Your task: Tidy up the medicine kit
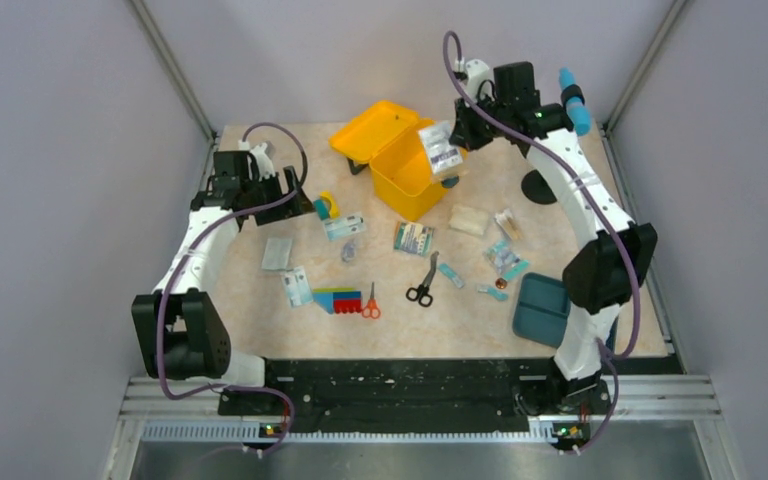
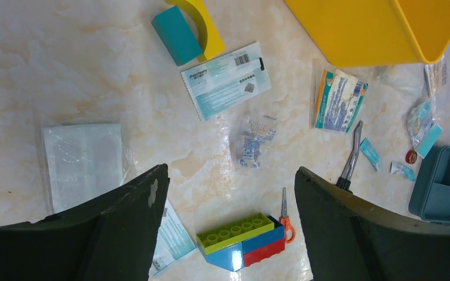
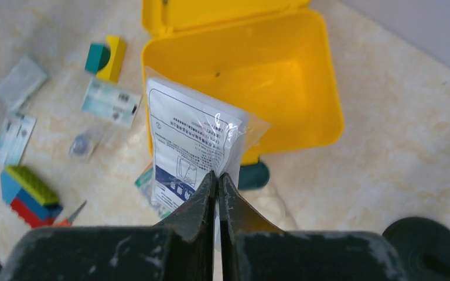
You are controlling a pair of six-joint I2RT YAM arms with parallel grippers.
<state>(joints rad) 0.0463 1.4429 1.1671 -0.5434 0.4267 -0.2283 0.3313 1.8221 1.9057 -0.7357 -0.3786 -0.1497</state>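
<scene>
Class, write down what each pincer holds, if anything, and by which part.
Right pincer: a clear printed packet, pinched at one end, near the open medicine kit. Left pincer: open, nothing held.

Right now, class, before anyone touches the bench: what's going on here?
The right claw is shut on a clear packet with a printed leaflet inside, holding it over the open yellow medicine kit. The left claw is open and holds nothing. It hovers above loose supplies on the table: a white and teal packet, black scissors and a toy block. The teal compartment tray lies near the right arm.
</scene>
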